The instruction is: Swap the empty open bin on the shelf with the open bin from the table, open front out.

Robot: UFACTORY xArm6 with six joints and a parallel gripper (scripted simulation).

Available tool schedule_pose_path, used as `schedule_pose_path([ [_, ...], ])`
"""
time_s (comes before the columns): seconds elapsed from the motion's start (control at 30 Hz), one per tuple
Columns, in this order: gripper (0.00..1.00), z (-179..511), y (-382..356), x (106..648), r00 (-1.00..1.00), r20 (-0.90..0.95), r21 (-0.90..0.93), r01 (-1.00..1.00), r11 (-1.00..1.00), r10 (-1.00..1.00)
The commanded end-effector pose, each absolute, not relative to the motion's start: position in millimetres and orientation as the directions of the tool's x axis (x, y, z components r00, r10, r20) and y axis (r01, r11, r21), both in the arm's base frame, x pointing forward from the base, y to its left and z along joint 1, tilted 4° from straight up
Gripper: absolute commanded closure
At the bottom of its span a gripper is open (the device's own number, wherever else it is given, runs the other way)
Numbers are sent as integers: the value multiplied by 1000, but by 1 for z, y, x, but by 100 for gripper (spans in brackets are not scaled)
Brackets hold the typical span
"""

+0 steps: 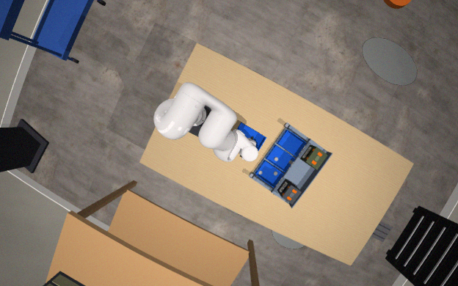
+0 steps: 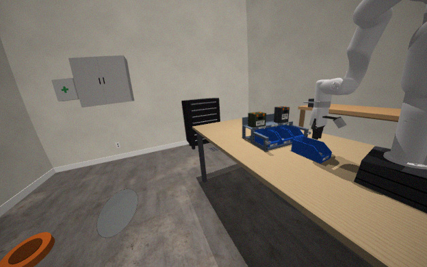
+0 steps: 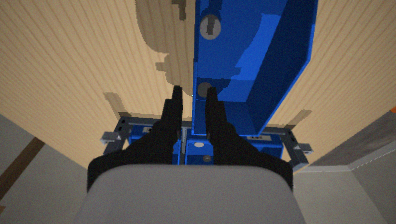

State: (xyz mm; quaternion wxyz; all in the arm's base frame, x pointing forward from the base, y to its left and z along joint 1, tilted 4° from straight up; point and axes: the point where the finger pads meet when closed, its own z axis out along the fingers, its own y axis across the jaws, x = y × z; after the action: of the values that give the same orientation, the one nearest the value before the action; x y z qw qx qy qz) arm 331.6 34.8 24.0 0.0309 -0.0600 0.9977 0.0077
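The table bin (image 1: 244, 129) (image 2: 306, 150) (image 3: 282, 75), blue, stands on the table, its low open front toward the robot base. Grey round parts (image 3: 210, 27) lie in it. Three blue bins stand side by side on the grey shelf. The one at the end (image 1: 291, 143) (image 2: 262, 135) nearest the green box looks empty; the middle bin (image 1: 278, 158) and the far-end bin (image 1: 268, 174) hold round parts. My gripper (image 2: 316, 137) (image 3: 194, 97) is partly open and empty. Its fingertips are near one side wall's rim, one either side of it in the wrist view; their exact height is unclear.
The shelf frame (image 1: 252, 177) has upright posts at its front corners, close beyond the table bin's rear. A green box (image 1: 316, 158) (image 2: 256, 119), a dark grey box (image 1: 289, 192) (image 2: 281, 115) and a grey board (image 1: 299, 171) are at the shelf's rear.
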Motion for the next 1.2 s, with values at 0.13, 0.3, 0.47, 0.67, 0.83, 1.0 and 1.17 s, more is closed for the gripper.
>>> schedule_pose_path([
  [0.13, 74, 23, 35, 333, -991, -66, 12, -120, 993, -119],
  [0.3, 74, 18, 35, 333, -991, -66, 12, -120, 993, -119],
  [0.47, 74, 14, 35, 334, -991, -66, 12, -120, 993, -119],
  [0.67, 74, 6, 35, 334, -991, -66, 12, -120, 993, -119],
  [0.83, 74, -2, 35, 335, -991, -66, 12, -120, 993, -119],
  [1.0, 74, -8, 36, 335, -991, -66, 12, -120, 993, -119],
  [1.17, 74, -12, 36, 335, -991, -66, 12, -120, 993, -119],
])
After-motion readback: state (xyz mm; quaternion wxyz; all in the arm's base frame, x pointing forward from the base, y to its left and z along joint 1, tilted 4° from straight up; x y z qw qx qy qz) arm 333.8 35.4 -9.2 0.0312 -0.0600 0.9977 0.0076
